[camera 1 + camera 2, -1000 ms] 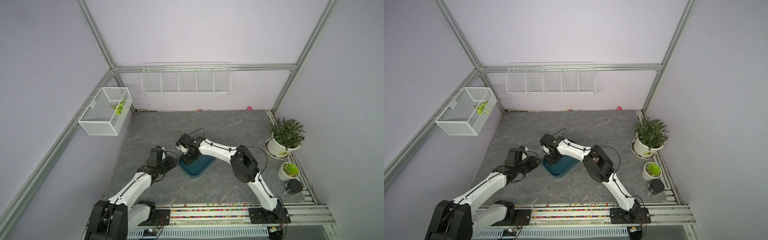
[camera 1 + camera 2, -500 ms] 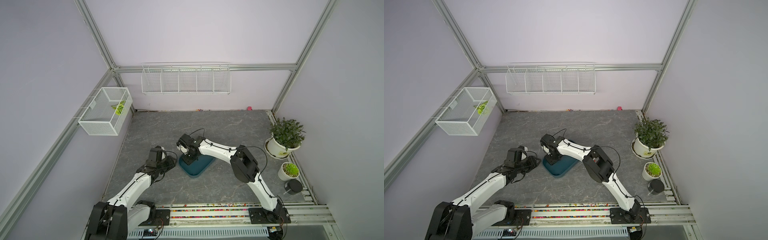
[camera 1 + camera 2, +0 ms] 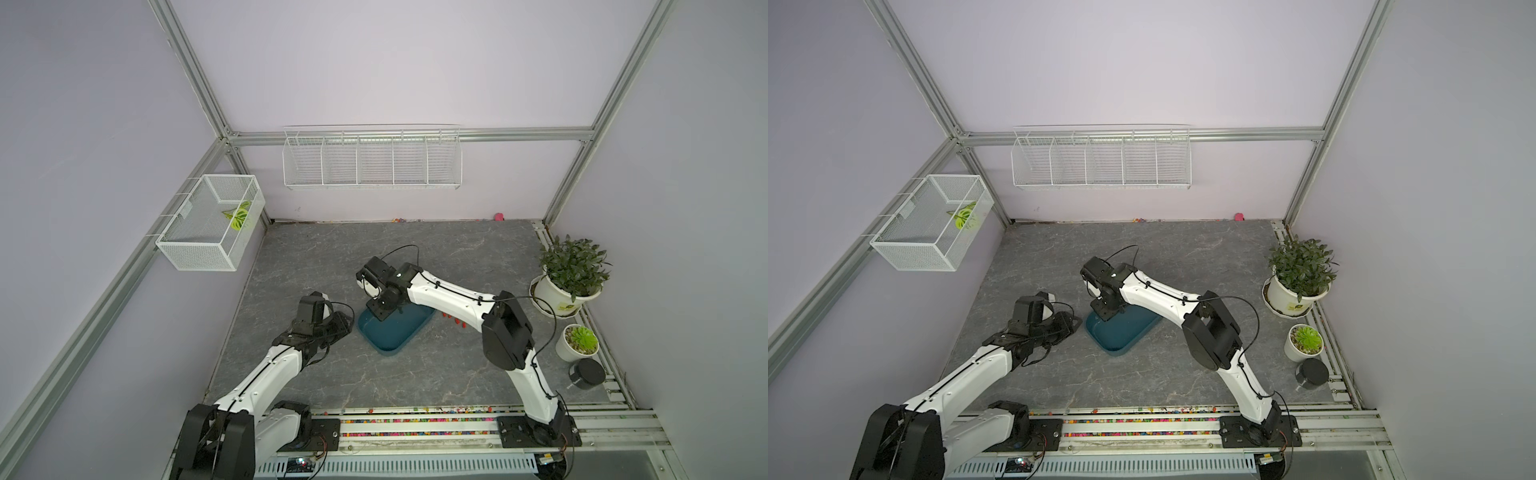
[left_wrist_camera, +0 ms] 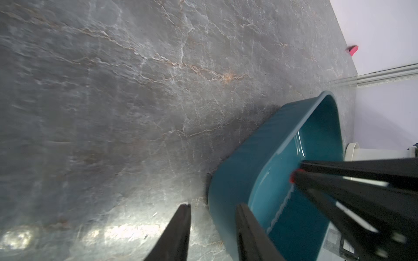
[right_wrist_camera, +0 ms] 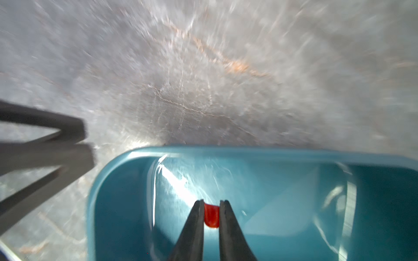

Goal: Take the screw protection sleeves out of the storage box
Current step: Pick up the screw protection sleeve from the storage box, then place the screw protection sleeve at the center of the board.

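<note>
The right tool reaches down into the storage box, its two black fingers clamped together on a single red screw protection sleeve. The sleeve is pinched between the fingertips, close over the glossy teal floor and near one rounded corner; whether it touches the floor cannot be told. The left wrist view gives the same grip from the side, with the right tool inside the storage box and a spot of red at its tip. In both top views the box lies flat near the middle of the grey marbled worktop, and the right arm stretches across its far edge. The left tool sits low just beside the box's corner, outside the wall. Its fingers stand a little apart with only bare worktop between them, gripping nothing; whether one finger touches the wall is unclear. A few more red sleeves lie on the worktop just beside the box's edge on the robot's right side, partly under the right arm.
</note>
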Controlling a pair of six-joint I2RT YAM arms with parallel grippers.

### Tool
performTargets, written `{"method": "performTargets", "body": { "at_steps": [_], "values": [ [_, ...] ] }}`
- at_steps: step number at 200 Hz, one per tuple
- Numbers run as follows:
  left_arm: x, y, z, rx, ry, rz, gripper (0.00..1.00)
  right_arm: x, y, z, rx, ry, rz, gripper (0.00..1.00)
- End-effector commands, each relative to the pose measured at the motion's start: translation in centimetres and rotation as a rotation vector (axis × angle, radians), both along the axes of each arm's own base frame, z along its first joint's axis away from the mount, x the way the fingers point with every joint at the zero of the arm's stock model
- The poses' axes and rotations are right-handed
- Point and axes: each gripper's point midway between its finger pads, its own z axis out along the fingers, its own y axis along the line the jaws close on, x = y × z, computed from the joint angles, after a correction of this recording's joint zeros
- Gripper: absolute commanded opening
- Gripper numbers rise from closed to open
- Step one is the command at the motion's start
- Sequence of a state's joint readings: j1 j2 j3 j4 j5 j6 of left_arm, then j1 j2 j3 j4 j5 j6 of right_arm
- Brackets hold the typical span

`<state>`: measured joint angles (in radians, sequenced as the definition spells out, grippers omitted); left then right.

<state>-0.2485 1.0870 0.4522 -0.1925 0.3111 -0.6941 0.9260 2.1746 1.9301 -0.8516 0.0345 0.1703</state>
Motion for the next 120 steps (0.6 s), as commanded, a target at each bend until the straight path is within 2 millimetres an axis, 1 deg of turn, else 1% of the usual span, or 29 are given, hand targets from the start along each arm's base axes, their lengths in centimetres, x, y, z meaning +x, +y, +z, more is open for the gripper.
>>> {"method": "performTargets", "body": {
  "at_steps": [1, 29, 54, 80, 120],
  "values": [
    [0.3, 0.2, 0.6, 0.008, -0.026, -0.001, 0.4, 0.4, -2.5, 2.6, -0.03, -0.057, -0.021, 0.17],
    [0.2, 0.2, 0.9, 0.009, -0.021, -0.002, 0.4, 0.7, -4.5, 4.4, -0.012, -0.076, -0.053, 0.17],
    [0.2, 0.1, 1.3, 0.009, -0.017, -0.008, 0.4, 0.8, -6.9, 5.8, -0.002, -0.093, -0.091, 0.17],
    [0.3, 0.1, 1.5, 0.007, -0.017, -0.011, 0.4, 0.6, -10.1, 6.0, -0.005, -0.093, -0.141, 0.18],
    [0.7, -0.1, 1.6, 0.007, -0.017, -0.013, 0.4, -0.2, -15.2, 5.0, -0.014, -0.075, -0.228, 0.19]
  ]
}}
